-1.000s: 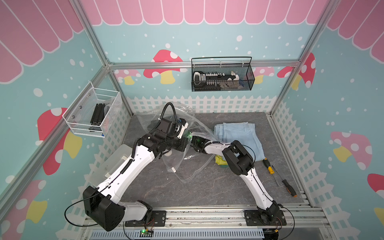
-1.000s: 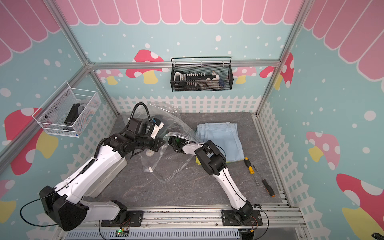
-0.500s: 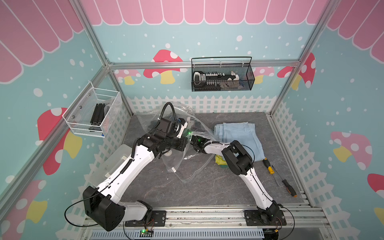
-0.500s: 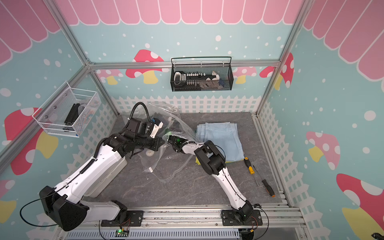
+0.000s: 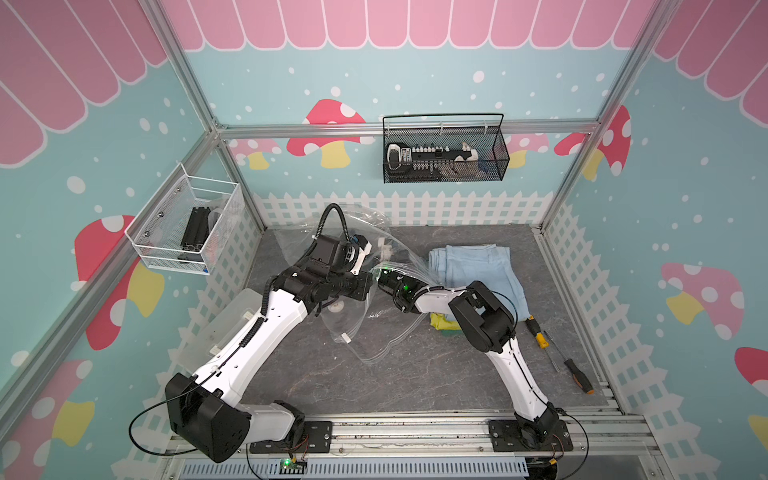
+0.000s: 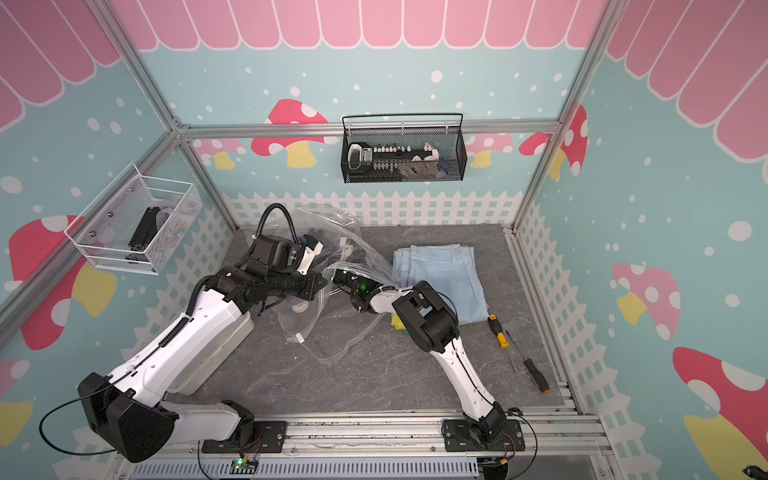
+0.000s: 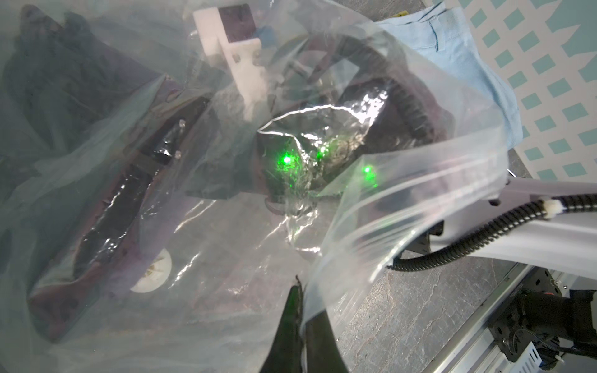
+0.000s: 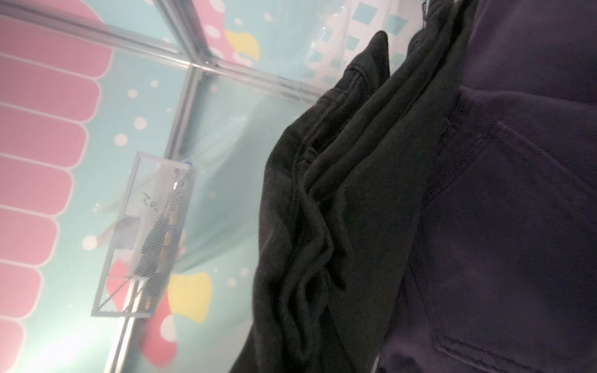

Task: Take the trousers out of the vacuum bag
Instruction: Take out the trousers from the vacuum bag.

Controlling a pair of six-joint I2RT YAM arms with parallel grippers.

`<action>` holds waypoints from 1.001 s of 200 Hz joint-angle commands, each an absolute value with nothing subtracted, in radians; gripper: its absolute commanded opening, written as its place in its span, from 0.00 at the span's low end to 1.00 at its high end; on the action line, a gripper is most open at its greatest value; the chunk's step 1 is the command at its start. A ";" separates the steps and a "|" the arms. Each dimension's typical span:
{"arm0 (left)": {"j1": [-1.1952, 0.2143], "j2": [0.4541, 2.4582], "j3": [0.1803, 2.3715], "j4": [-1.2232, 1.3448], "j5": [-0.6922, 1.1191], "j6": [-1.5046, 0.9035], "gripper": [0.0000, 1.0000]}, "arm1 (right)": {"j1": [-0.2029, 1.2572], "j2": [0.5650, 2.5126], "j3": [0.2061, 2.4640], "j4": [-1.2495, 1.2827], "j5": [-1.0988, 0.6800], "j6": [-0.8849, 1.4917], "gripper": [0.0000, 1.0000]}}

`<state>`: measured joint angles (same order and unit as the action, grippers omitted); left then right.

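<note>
plastic of the vacuum bag [image 7: 403, 200] is pinched tight in our left gripper [image 7: 298, 310]; our right gripper [image 5: 382, 276] sits inside the bag against dark and purple trousers [image 8: 323, 226], and we cannot tell its jaws' state.

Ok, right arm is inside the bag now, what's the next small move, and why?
Probably draw the right gripper back out through the mouth, toward the light blue trousers. The left gripper is shut on the edge of the vacuum bag, and the right wrist view shows dark trousers bunched close up, suggesting a grip, though its fingers are hidden.
</note>
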<state>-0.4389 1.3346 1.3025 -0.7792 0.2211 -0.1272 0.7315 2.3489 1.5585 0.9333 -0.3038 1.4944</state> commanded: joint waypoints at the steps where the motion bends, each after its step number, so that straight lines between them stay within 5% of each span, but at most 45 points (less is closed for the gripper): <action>1: -0.429 1.316 1.295 -0.766 0.206 -0.129 0.00 | 0.733 2.218 1.529 1.143 -0.341 1.535 0.00; 113: -0.428 1.317 1.293 -0.762 0.219 -0.133 0.00 | 0.783 1.940 1.058 1.114 -0.215 1.476 0.00; 200: -0.428 1.317 1.290 -0.753 0.239 -0.140 0.00 | 0.907 1.805 0.929 0.939 -0.111 1.338 0.00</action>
<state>-0.4389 1.3331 1.2999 -0.7658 0.2363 -0.1314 0.8627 1.8828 0.9463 0.9298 -0.1261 1.3857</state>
